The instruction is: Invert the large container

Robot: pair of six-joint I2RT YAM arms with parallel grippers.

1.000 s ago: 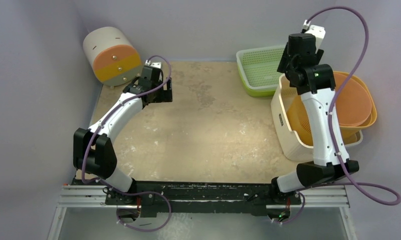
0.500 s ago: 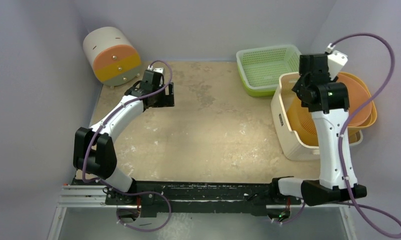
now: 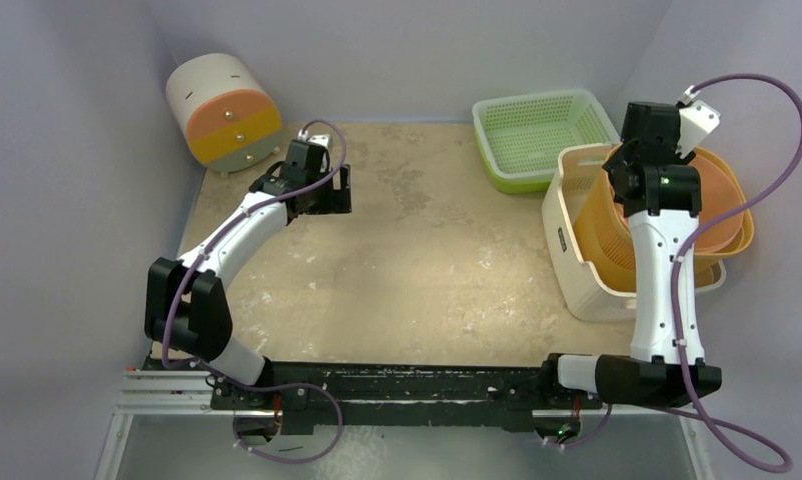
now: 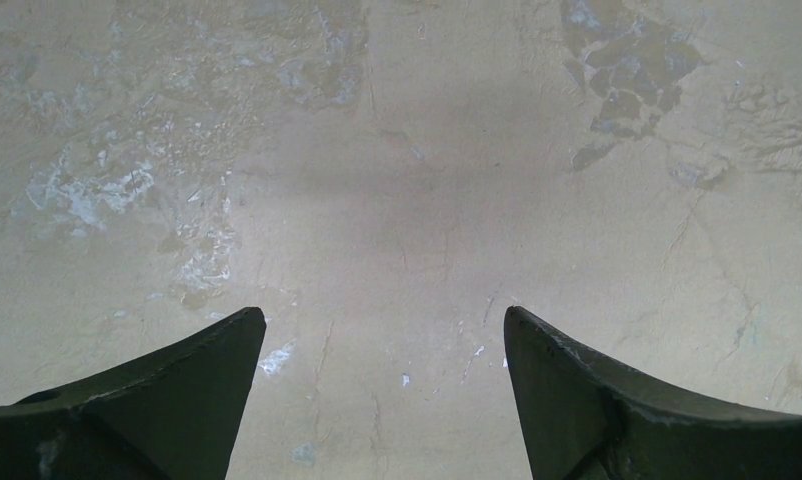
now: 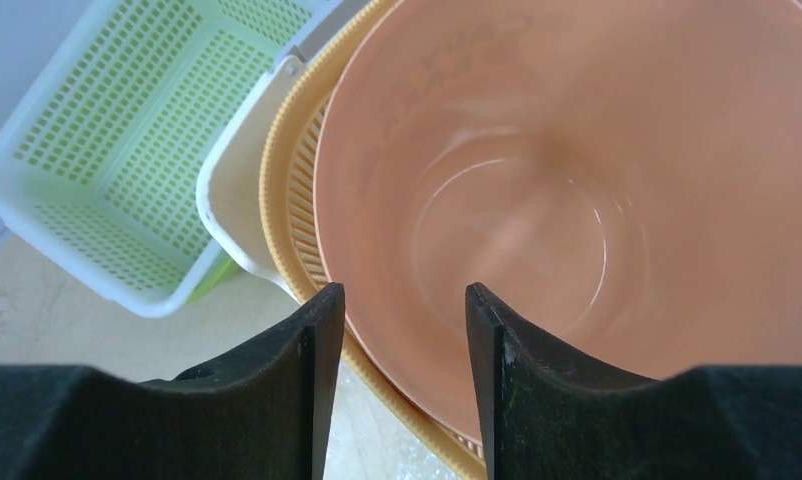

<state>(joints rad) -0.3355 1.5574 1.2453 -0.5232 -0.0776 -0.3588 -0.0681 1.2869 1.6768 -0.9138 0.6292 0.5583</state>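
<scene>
The large container (image 3: 575, 245) is a cream rectangular tub standing upright at the table's right edge. A yellow-orange slotted bin (image 3: 617, 240) and a salmon bowl (image 3: 712, 205) are nested inside it. In the right wrist view I see the tub's rim (image 5: 239, 175), the yellow bin (image 5: 282, 200) and the bowl (image 5: 577, 150). My right gripper (image 5: 405, 290) is open and empty above them, with the bowl's near rim showing between its fingers. My left gripper (image 3: 332, 190) is open and empty over bare table at the far left, as the left wrist view (image 4: 382, 315) shows.
A green-and-white perforated basket (image 3: 537, 135) sits just behind the tub and shows in the right wrist view (image 5: 127, 150). A round cream drawer unit (image 3: 222, 110) with an orange and yellow front stands at the far left corner. Walls close the back and both sides.
My right arm has swung right, from over the green basket's edge to above the tub and bowl. My left gripper has drifted slightly right.
</scene>
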